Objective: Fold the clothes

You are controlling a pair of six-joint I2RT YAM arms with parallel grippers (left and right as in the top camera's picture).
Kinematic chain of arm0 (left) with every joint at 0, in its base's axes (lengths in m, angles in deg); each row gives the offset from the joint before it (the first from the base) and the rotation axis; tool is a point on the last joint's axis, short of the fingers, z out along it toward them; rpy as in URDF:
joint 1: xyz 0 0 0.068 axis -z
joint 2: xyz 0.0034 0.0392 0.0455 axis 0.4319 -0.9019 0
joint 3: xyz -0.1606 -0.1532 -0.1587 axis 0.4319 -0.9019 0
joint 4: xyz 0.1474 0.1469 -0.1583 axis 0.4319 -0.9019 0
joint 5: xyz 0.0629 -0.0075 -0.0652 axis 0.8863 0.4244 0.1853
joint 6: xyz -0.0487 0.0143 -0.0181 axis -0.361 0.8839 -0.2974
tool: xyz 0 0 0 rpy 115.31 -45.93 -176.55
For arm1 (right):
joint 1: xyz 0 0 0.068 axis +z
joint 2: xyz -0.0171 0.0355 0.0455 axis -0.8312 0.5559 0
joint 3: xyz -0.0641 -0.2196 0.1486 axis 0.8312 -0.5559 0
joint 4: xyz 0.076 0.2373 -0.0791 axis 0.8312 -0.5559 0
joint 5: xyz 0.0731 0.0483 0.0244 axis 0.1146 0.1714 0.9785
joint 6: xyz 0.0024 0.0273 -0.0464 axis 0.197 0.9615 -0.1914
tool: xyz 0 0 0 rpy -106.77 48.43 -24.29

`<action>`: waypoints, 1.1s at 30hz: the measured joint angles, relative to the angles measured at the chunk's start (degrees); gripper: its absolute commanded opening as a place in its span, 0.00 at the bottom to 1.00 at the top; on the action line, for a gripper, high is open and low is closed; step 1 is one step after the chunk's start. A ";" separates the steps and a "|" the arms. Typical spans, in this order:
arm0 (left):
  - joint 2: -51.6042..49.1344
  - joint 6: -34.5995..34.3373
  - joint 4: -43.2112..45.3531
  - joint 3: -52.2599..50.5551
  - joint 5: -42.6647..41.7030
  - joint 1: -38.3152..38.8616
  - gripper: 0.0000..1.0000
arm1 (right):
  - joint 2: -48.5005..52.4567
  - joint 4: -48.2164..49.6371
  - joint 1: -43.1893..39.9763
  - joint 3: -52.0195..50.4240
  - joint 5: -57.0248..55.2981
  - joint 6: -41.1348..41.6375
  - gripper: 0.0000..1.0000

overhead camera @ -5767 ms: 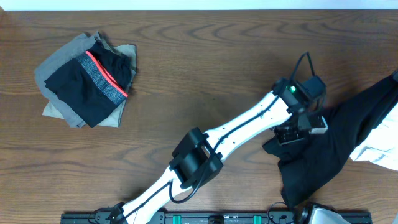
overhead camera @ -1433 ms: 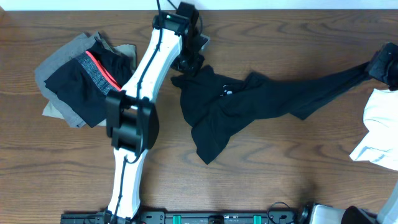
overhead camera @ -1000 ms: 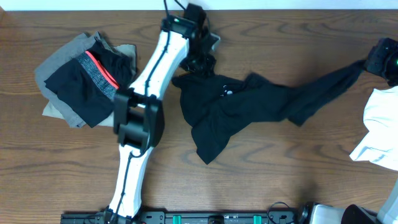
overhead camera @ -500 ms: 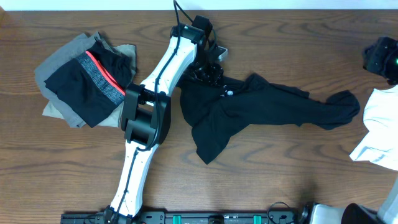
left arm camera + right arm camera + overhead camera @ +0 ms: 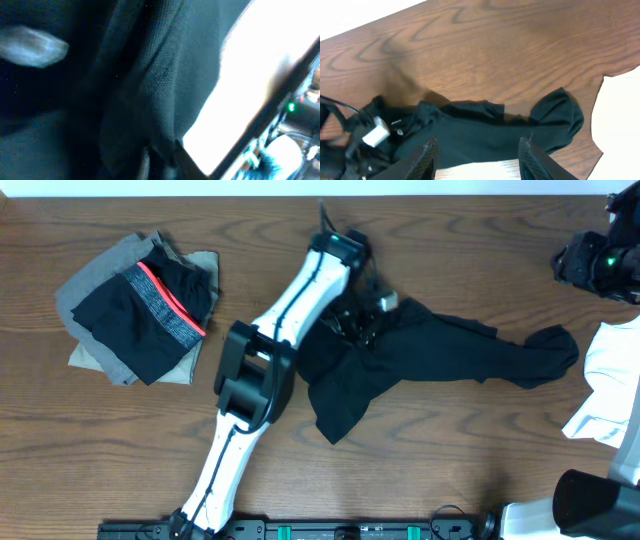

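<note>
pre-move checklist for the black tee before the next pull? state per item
1. Right gripper free of the black T-shirt: ok, open, nothing between its fingers.
2. Left gripper hold on the shirt: ok. It sits at the shirt's upper left, and its wrist view is mostly dark, blurred fabric.
3. Shirt spread flat: not ok, bunched and twisted, right end rolled up.
4. Folded pile clear of the shirt: ok, apart at the left.
5. White garment clear of the shirt: ok, close, but a gap shows between them.
</note>
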 measured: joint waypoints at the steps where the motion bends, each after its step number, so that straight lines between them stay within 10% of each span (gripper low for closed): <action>1: 0.00 0.13 -1.01 0.00 0.09 0.66 0.06 | 0.00 0.22 0.00 0.00 0.00 0.00 0.50; 19: 7.74 -8.17 -11.96 -0.04 13.46 3.61 0.06 | 0.00 0.70 0.00 0.00 -0.02 -0.48 0.52; 24: 7.82 -10.27 -11.28 -0.04 16.48 4.20 0.43 | 0.00 0.96 0.00 0.00 -0.02 -0.63 0.52; 33: 7.82 -5.53 9.92 -0.11 18.25 4.70 0.61 | 0.00 1.55 0.00 0.00 0.02 -0.68 0.53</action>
